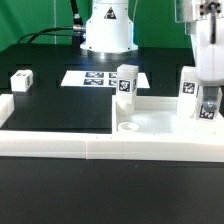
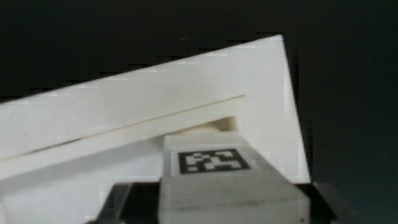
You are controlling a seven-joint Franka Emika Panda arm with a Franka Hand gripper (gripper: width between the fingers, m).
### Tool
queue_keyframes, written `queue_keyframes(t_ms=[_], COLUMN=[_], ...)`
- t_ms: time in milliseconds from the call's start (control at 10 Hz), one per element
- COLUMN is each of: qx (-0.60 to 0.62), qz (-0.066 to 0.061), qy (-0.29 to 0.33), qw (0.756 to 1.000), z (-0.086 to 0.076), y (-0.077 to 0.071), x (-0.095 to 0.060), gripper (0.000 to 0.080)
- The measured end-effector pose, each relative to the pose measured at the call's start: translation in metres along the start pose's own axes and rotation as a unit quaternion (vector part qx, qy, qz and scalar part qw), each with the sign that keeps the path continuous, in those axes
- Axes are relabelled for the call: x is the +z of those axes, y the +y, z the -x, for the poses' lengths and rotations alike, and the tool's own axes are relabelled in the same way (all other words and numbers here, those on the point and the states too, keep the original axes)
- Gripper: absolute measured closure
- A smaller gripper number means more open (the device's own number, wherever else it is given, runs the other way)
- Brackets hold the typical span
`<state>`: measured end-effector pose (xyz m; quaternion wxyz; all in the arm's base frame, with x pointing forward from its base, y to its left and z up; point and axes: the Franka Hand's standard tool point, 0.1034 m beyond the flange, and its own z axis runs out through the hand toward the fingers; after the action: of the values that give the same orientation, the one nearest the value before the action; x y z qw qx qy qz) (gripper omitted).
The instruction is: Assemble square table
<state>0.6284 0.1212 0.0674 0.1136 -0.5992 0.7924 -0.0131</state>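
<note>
The white square tabletop (image 1: 160,125) lies flat against the low border wall. My gripper (image 1: 207,100) hangs over its corner at the exterior view's right, shut on a white tagged leg block (image 1: 205,110) held upright on or just above the slab. In the wrist view the leg (image 2: 214,175) sits between my dark fingers (image 2: 128,200), with the slab's corner (image 2: 178,105) right behind it. A second leg (image 1: 126,82) stands at the slab's far edge. A third (image 1: 187,84) stands just behind my gripper. A fourth (image 1: 20,81) lies on the table at the exterior view's left.
The marker board (image 1: 95,77) lies flat in front of the robot base (image 1: 106,30). The long white border wall (image 1: 60,142) runs along the front and turns back at the exterior view's left (image 1: 5,108).
</note>
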Motion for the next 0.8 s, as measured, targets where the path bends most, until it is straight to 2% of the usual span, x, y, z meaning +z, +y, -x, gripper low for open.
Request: queue_keyframes(t_ms=[200, 300, 400, 500, 600, 800], qx=[-0.017, -0.047, -0.164, -0.219, -0.242, -0.319], qz=[0.0, 0.0, -0.004, -0.001, 0.0, 0.0], qy=[0.0, 0.001, -0.002, -0.005, -0.006, -0.004], qw=[1.0, 0.999, 0.986, 0.976, 0.97, 0.948], z=[-0.0001, -0.0007, -0.0025, 0.0014, 0.0063, 0.0025], y=[0.0004, 0.0003, 0.0001, 0.0045, 0.0072, 0.0055], x=[0.0006, 0.0014, 0.0035, 0.0047, 0.0048, 0.005], gripper=[0.0479, 0.0295, 0.0295, 0.0183, 0.0156, 0.0151])
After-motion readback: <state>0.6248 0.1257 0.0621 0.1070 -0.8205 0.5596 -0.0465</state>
